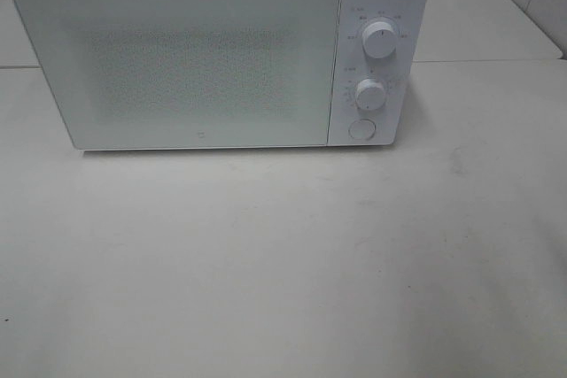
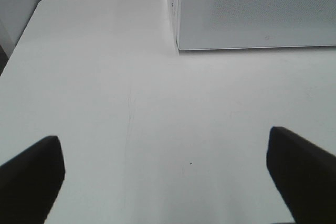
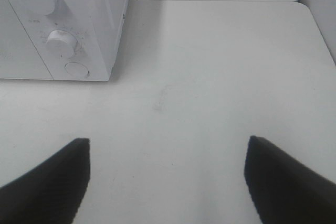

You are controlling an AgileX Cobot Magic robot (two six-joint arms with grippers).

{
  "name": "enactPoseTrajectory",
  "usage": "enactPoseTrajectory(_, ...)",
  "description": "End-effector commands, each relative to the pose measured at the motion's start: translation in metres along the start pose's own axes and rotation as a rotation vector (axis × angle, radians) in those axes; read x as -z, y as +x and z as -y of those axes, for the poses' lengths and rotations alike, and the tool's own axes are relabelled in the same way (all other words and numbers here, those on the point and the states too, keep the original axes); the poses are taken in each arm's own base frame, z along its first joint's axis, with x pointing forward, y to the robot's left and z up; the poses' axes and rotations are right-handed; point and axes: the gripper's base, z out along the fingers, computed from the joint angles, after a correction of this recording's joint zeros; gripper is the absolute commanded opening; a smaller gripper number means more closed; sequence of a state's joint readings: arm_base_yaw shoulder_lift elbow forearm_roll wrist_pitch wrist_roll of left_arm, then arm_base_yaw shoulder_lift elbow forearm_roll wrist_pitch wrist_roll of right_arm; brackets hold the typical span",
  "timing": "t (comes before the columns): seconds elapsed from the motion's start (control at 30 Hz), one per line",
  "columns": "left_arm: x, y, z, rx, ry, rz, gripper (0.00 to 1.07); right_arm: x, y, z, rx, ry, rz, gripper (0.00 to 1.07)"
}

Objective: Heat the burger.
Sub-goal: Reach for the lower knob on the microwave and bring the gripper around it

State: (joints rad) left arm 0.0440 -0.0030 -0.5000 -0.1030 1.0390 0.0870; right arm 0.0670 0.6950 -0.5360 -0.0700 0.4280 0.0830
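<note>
White microwave (image 1: 177, 59) is sitting on a white table (image 1: 283, 272), its frosted door (image 1: 177, 64) staying shut and taking up most of the microwave's front. Control strip is running down the microwave's right end in the high view: upper knob (image 1: 381, 40), lower knob (image 1: 370, 92) under it, round button (image 1: 361, 128) lowest. Second white tabletop (image 1: 483, 15) is butting up behind the microwave. Faint scuffs are showing on the table before the microwave.
</note>
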Motion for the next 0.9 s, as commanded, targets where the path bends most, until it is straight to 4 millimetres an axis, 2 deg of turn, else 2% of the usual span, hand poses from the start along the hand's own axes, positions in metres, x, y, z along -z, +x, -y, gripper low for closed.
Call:
enactPoseTrajectory(0.03,0.001,0.000,0.000,0.003,-0.004,0.022,1.01,-0.011,-0.008,0.000,-0.009,-0.001,0.025,0.76)
enactPoseTrajectory(0.1,0.001,0.000,0.000,0.003,-0.004,0.022,1.01,-0.016,-0.009,0.000,-0.008,-0.002,0.026,0.76)
enactPoseTrajectory(0.17,0.001,0.000,0.000,0.003,-0.004,0.022,1.01,-0.035,-0.015,-0.002,-0.014,-0.010,0.048,0.76)
enactPoseTrajectory(0.27,0.001,0.000,0.000,0.003,-0.004,0.022,1.01,-0.041,-0.017,-0.002,-0.017,-0.012,0.056,0.76)
enactPoseTrajectory(0.3,0.001,0.000,0.000,0.003,-0.004,0.022,1.01,-0.050,-0.018,-0.003,-0.017,-0.016,0.073,0.76)
enactPoseTrajectory(0.33,0.001,0.000,0.000,0.003,-0.004,0.022,1.01,-0.059,-0.017,-0.004,-0.014,-0.025,0.109,0.76)
enactPoseTrajectory(0.43,0.001,0.000,0.000,0.003,-0.004,0.022,1.01,-0.064,-0.015,-0.004,-0.012,-0.029,0.129,0.76)
enactPoseTrajectory(0.5,0.001,0.000,0.000,0.003,-0.004,0.022,1.01,-0.077,-0.006,-0.006,-0.025,-0.043,0.201,0.76)
enactPoseTrajectory(0.77,0.001,0.000,0.000,0.003,-0.004,0.022,1.01,-0.088,0.009,-0.009,-0.018,-0.023,0.337,0.76)
enactPoseTrajectory(0.9,0.001,0.000,0.000,0.003,-0.004,0.022,1.01,-0.094,0.020,-0.024,0.036,-0.008,0.406,0.76)
